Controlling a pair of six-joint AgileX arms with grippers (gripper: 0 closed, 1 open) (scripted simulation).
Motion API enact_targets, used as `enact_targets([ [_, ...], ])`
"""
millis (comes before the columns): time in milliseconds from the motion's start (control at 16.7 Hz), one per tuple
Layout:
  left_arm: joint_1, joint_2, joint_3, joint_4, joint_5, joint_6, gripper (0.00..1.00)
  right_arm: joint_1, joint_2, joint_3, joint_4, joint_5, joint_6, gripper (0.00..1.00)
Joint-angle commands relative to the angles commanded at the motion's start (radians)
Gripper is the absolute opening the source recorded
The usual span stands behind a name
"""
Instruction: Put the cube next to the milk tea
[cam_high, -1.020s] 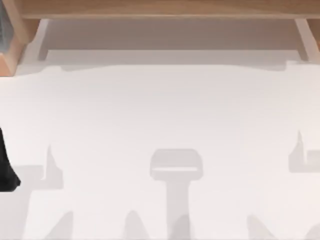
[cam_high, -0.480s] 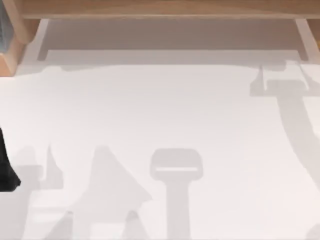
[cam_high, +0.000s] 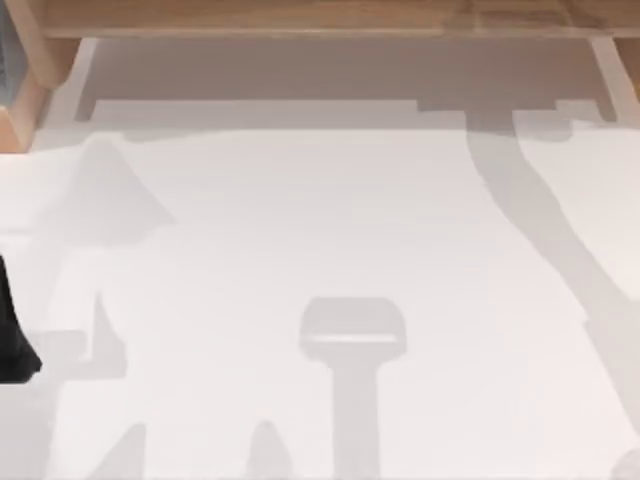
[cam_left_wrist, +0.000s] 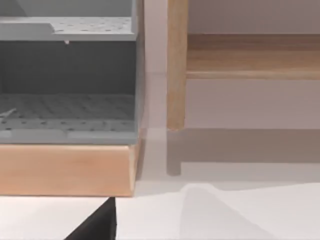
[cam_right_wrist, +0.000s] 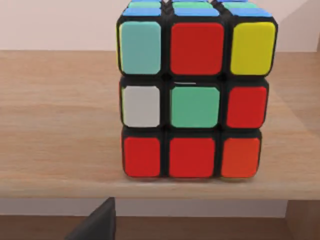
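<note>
The step in hand looks like the approach to the cube, with no grasp made.

At 9 o'clock in the top view, a dark part of the left arm (cam_high: 14, 335) sits at the edge of the worktop (cam_high: 320, 240); this arm appears parked. Its wrist view faces a grey perforated rack (cam_left_wrist: 67, 107) on a light wooden base (cam_left_wrist: 65, 170), with a wooden post (cam_left_wrist: 176, 65) beside it. Whether the left hand is open or closed cannot be told.

The worktop is a plain, matt white surface. At 12 o'clock a wooden shelf (cam_high: 320, 18) runs along its far edge.

The right wrist view looks straight at the cube (cam_right_wrist: 192, 95), which stands upright on a pale, grained wooden shelf board (cam_right_wrist: 55, 125), near the front edge. It is a hard, square-edged block with a black frame and glossy stickers: red, green, yellow, orange, white, pale blue. The right hand's state cannot be told either.

The next move probably calls for closing squarely on two opposite flat faces, then lifting clear of the shelf. The smooth faces may slip under an off-centre grip.
</note>
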Motion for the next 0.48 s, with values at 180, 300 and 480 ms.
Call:
enact_targets([
  [180, 0.000, 0.000, 0.000, 0.000, 0.000, 0.000, 1.00, 0.019, 0.089, 0.097, 0.018, 0.029, -0.007, 1.00],
  [300, 0.000, 0.000, 0.000, 0.000, 0.000, 0.000, 1.00, 0.022, 0.105, 0.113, 0.023, 0.034, -0.009, 1.00],
  [480, 0.000, 0.000, 0.000, 0.000, 0.000, 0.000, 1.00, 0.022, 0.105, 0.113, 0.023, 0.034, -0.009, 1.00],
])
